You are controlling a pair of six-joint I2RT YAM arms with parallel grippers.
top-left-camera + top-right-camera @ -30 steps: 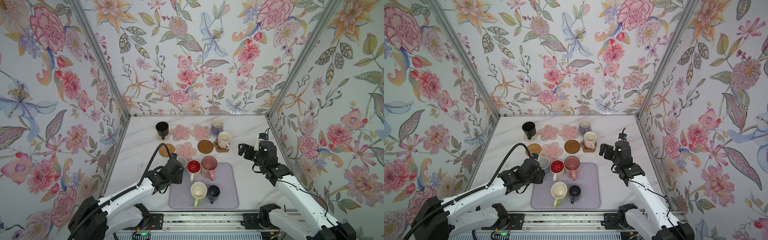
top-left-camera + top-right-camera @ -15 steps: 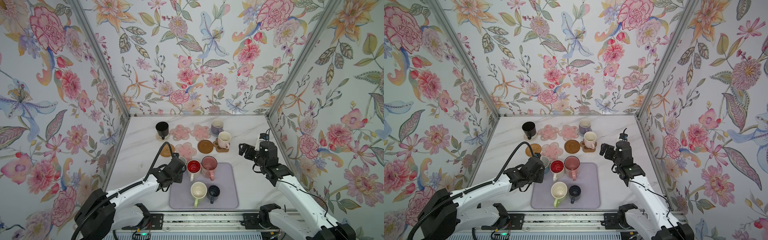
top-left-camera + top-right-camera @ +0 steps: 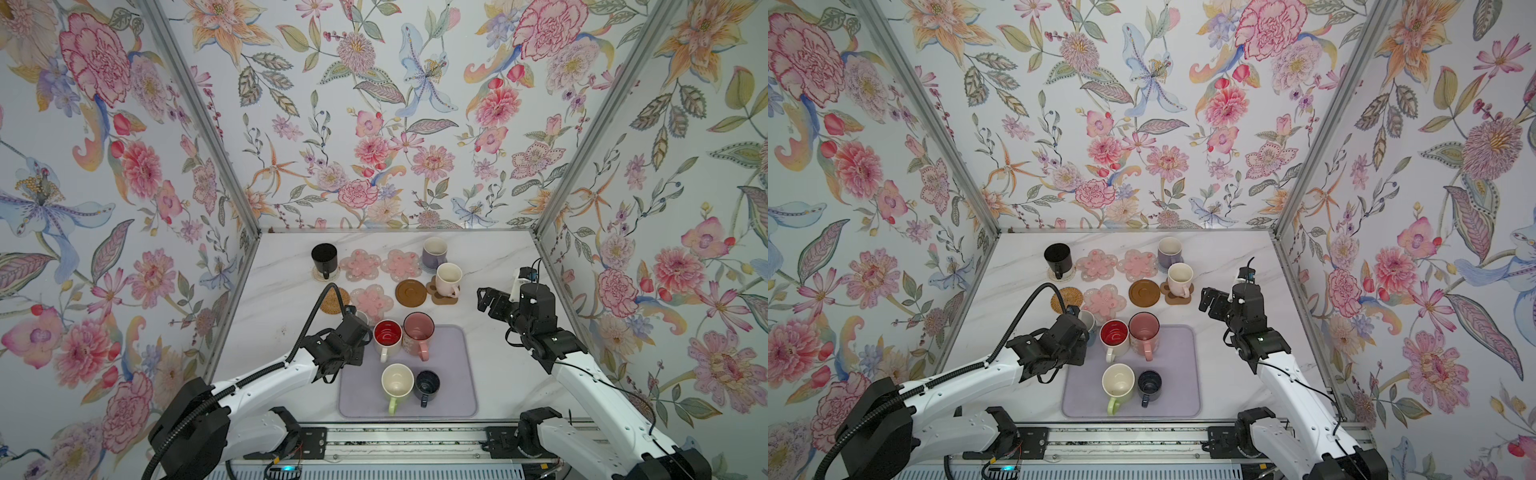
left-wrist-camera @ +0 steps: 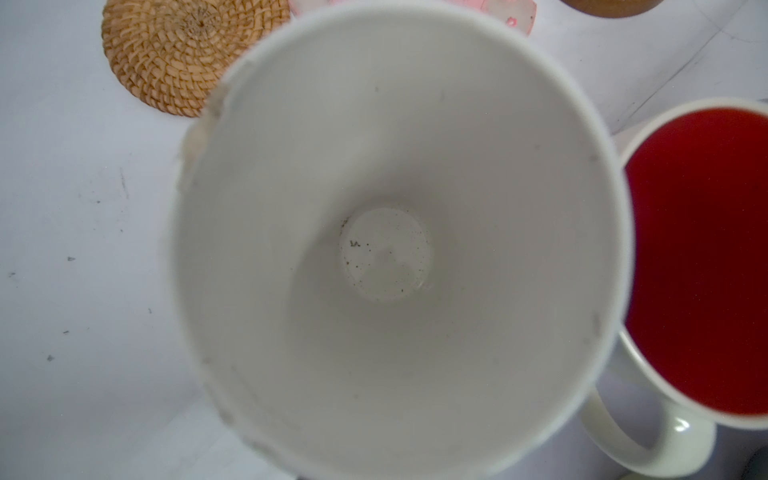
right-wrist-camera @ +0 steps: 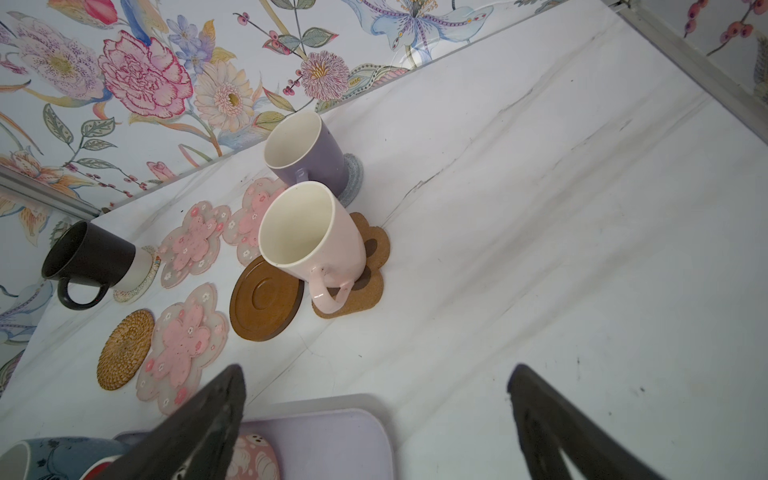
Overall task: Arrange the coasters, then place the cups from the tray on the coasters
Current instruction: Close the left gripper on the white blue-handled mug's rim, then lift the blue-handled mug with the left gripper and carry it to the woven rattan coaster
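The lavender tray holds four upright mugs: the red-inside mug, the pink mug, the cream-green mug and the small navy mug. The light blue mug stands at the far left corner of the tray, and its white inside is empty. The left gripper is pressed together on it, but the contact itself is hidden. The right gripper hangs spread wide, holding nothing, to the right of the paw coaster. The cream-pink mug stands on that coaster.
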